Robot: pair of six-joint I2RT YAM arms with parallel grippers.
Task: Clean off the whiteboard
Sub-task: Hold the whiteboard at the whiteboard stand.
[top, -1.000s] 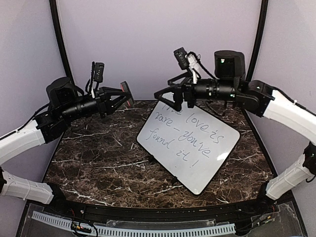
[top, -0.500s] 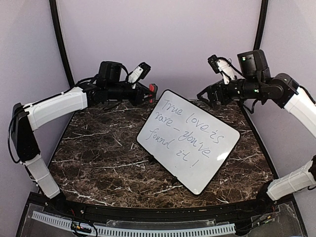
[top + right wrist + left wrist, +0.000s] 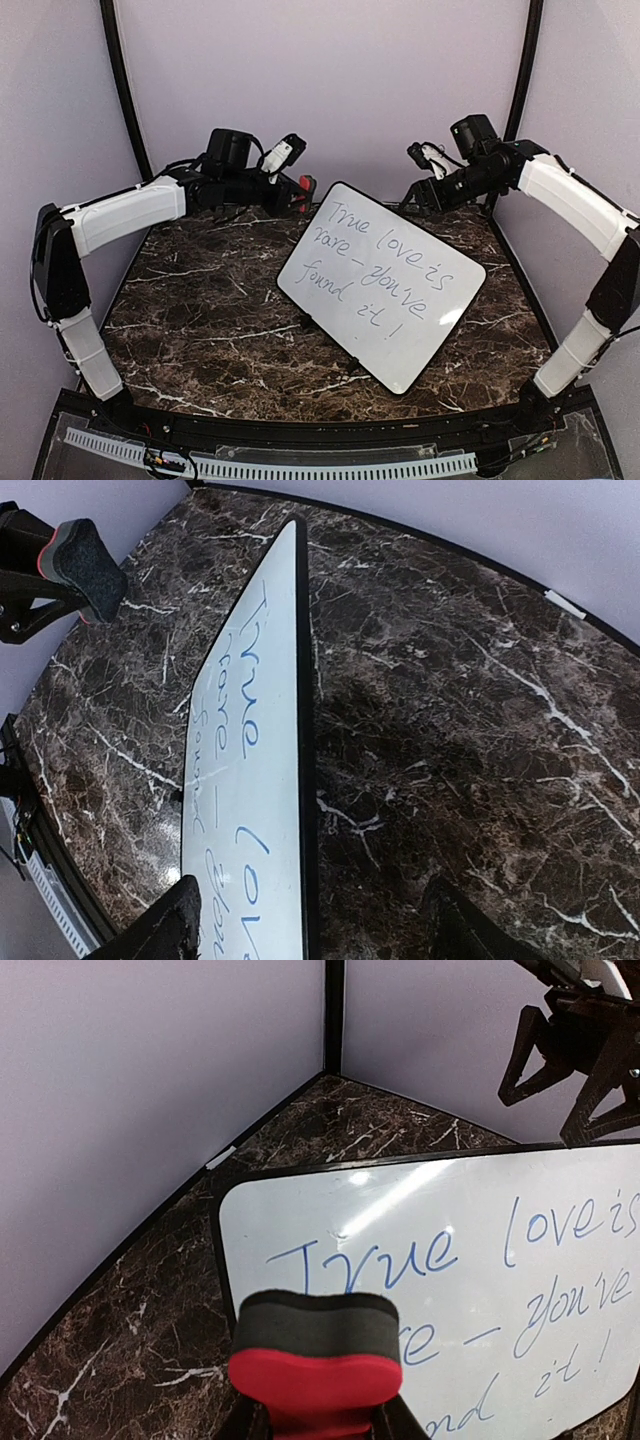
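The whiteboard (image 3: 382,290) was propped up at frame centre on the bench (image 3: 200,300), its writing intact. The left fingers (image 3: 390,1422) pinched the red eraser (image 3: 315,1360) at the board's upper corner, apparently for wiping. The right fingers (image 3: 185,925) were spread and empty.

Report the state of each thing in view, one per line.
whiteboard, propped at a slant on the table, handwriting intact, nothing erased.
eraser, clamped in the left gripper, not touching the board.
left gripper, shut on the eraser.
right gripper, open, empty.
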